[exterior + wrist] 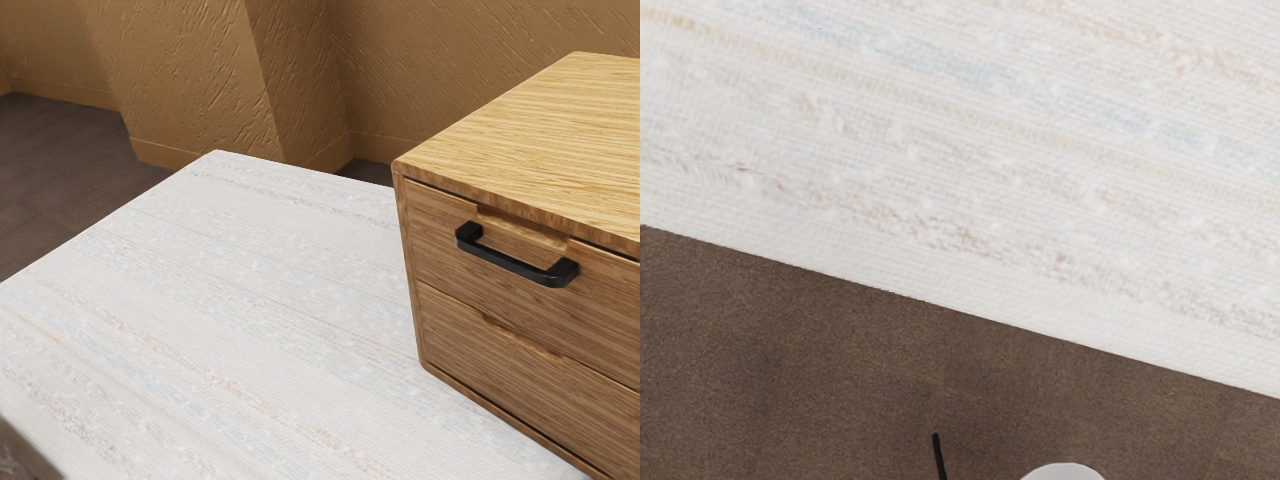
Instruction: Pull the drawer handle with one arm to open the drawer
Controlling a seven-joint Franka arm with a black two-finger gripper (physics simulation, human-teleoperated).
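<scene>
Nothing legible: no words, labels, brand marks, numbers or signs to read.
</scene>
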